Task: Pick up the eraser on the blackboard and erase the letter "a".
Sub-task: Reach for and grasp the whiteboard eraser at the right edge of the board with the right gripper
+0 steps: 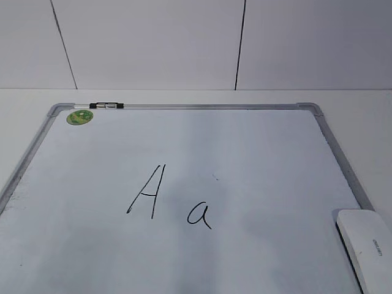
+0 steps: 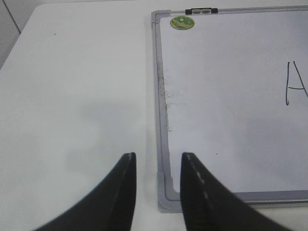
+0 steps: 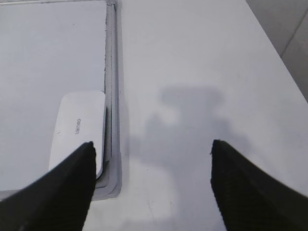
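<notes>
The blackboard [image 1: 184, 153] is a white board with a silver-grey frame, lying flat on the table. The small letter "a" [image 1: 199, 215] is written in black to the right of a taller capital "A" [image 1: 146, 190]. The white eraser [image 1: 367, 248] lies on the board's near right corner; it also shows in the right wrist view [image 3: 78, 130]. My right gripper [image 3: 152, 149] is open, above the table just right of the eraser and the board frame. My left gripper [image 2: 158, 161] is open and empty above the board's near left corner [image 2: 166, 192]. Neither gripper shows in the exterior view.
A round green sticker [image 1: 80, 116] and a black-and-clear clip [image 1: 105, 106] sit at the board's far left corner. Bare white table [image 2: 72, 96] lies left of the board, and more of it [image 3: 192, 72] lies to the right. A panelled wall stands behind.
</notes>
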You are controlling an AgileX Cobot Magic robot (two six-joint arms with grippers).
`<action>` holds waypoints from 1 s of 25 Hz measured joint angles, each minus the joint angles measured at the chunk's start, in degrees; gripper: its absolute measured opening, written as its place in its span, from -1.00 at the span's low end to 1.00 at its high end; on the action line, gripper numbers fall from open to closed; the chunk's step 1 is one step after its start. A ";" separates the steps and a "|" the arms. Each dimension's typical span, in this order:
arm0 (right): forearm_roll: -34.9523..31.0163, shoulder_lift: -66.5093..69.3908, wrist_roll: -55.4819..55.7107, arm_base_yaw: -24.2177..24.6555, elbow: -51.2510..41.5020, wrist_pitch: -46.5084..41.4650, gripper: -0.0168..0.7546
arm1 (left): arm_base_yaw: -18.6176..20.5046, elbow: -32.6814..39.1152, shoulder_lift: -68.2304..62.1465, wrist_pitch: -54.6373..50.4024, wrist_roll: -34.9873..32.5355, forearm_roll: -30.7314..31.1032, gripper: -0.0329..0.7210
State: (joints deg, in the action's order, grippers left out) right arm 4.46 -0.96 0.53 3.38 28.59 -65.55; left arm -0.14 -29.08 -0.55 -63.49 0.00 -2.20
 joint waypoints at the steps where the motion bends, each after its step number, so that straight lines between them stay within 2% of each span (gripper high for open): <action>1: 0.00 0.00 0.00 0.00 0.00 0.00 0.58 | 0.00 0.00 0.00 0.00 0.00 0.00 -0.29; 25: 0.00 0.00 0.00 0.00 0.00 0.00 0.58 | 0.00 0.00 0.00 0.00 0.00 -0.03 -0.29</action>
State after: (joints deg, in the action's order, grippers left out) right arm 4.46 -0.96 0.53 3.38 28.59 -65.55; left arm -0.14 -29.08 -0.55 -63.49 0.00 -2.23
